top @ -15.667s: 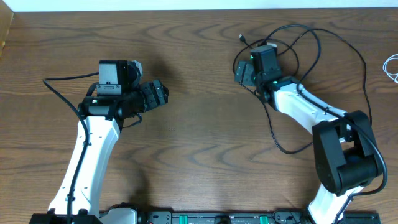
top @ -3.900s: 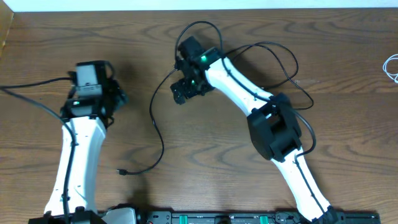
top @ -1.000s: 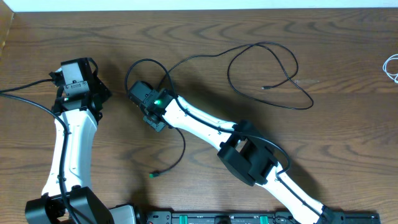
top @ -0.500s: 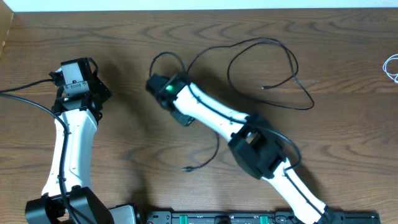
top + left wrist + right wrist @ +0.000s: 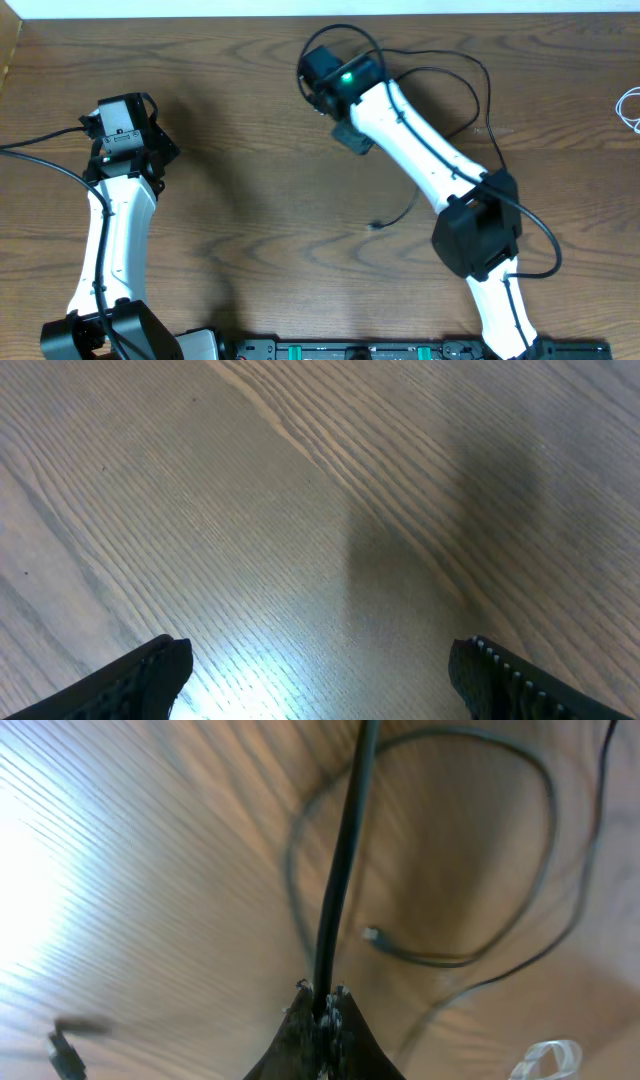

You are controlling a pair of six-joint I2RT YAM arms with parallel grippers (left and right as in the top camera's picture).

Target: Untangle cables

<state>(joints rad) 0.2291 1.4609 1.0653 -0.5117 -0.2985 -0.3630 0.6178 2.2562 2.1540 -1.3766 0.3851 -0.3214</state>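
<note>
Two cables sit well apart over the wooden table (image 5: pixel 250 250). The white cable (image 5: pixel 629 105) curls at the far right edge. The long black cable (image 5: pixel 345 860) loops around the right arm, and one plug end (image 5: pixel 375 226) shows just left of that arm's middle. The right gripper (image 5: pixel 320 1018), near the top centre, is pinched tight on the black cable, which runs straight out from its fingertips. The left gripper (image 5: pixel 320 680) hangs over bare wood at the left, jaws spread wide, holding nothing.
</note>
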